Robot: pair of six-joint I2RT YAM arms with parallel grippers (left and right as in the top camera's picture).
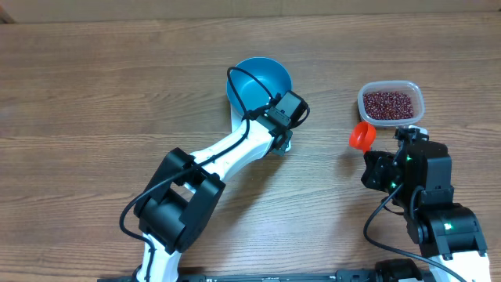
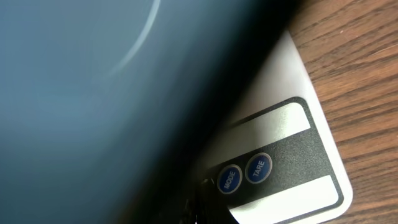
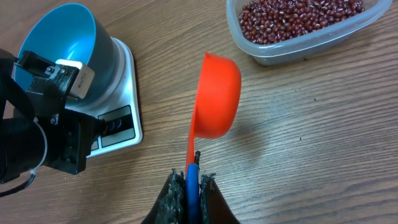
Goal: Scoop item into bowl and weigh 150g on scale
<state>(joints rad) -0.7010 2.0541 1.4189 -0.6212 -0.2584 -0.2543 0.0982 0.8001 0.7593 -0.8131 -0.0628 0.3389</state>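
Beans (image 3: 298, 18) sit in tub (image 3: 298, 57) ahead of right claw (image 3: 191, 186) — clamped on red scoop (image 3: 217, 93) — left claw (image 1: 286, 113) closed beside bowl (image 1: 254, 82).

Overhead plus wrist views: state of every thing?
bowl: empty, on scale
scale: under bowl, display hidden
beans: all in tub
tub: lidless
scoop: aloft, no beans seen
left hand: shut beside bowl
right hand: shut on scoop handle

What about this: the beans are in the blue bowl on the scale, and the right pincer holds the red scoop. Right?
Not quite. The beans are in the clear tub, not the blue bowl on the scale; the right wrist view shows it. The right pincer does hold the red scoop.
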